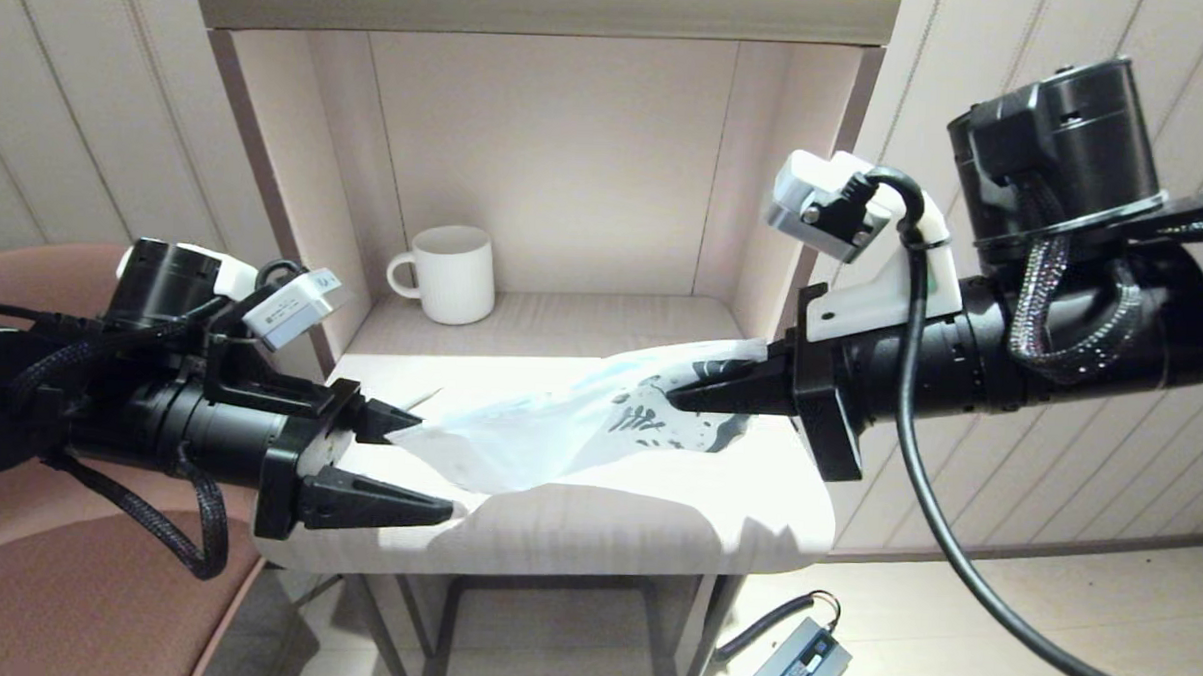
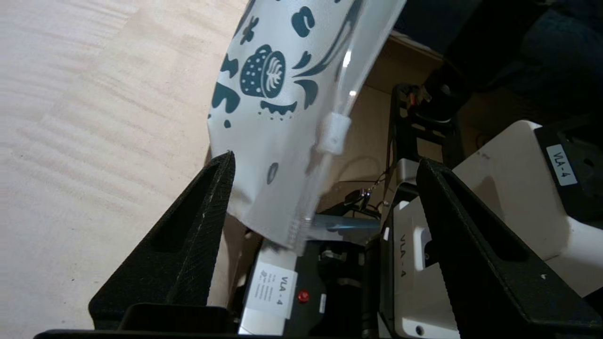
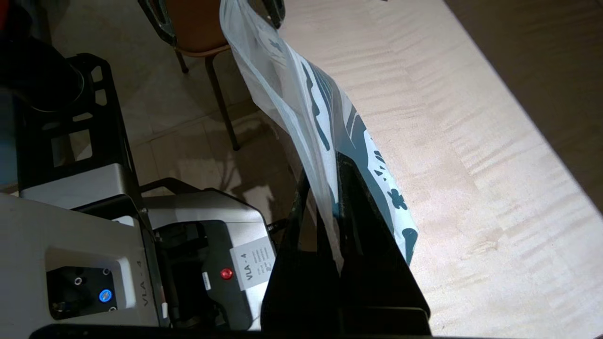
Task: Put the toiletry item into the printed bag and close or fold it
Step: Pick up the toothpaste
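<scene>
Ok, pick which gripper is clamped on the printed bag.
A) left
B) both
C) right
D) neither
C: the right gripper is shut on the printed bag at its patterned end, while the left gripper stands open at the bag's other end.

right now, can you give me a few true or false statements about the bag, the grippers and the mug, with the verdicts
1. The right gripper is shut on the printed bag. True.
2. The left gripper is clamped on the bag. False: its fingers are spread, with the bag's end between them, not pinched.
3. The white mug stands inside the shelf recess. True.
4. The bag lies flat on the table. False: it is held up above the surface.
5. The mug's handle points to the robot's right. False: it points left.
</scene>
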Tool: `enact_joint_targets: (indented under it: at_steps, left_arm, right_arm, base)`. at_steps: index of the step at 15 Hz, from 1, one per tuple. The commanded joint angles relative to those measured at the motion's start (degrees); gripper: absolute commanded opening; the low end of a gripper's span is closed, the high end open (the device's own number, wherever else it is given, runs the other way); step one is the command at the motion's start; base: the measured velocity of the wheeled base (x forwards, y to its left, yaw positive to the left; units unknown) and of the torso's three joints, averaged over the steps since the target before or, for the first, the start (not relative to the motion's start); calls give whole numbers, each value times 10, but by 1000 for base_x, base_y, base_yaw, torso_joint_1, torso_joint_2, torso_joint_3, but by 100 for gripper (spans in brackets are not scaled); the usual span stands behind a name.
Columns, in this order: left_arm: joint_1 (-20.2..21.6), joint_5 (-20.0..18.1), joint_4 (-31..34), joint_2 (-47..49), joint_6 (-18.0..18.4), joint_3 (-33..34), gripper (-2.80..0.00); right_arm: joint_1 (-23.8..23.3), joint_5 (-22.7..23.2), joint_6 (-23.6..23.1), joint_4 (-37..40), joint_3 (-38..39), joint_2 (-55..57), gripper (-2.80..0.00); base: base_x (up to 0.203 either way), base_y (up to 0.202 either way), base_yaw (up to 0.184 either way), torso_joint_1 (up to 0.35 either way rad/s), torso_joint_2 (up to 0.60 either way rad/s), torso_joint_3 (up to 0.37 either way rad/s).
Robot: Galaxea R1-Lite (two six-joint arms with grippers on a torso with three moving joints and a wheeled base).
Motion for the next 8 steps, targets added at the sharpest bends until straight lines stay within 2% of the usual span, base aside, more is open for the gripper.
enact_joint_targets:
  at_steps: [1,3,5,8]
  left_arm:
    - [4,-6,-21,9,-2,5,0]
    - [4,-6,-28,11,-4,5,0]
    - [4,-8,-28,12,-6,0,0]
    - [-13,-11,-29,19,-18,-7,0]
  right_arm:
    - [0,5,22,-1,2,-5,-280]
    - [-1,16,52,-2,-2,-6,-280]
    - [0,32,62,-3,2,-8,-280]
    - [4,33,77,-3,-1,-8,-280]
  base:
    - [0,0,0,0,0,0]
    - [0,0,0,0,0,0]
    - [0,0,0,0,0,0]
    - [0,0,0,0,0,0]
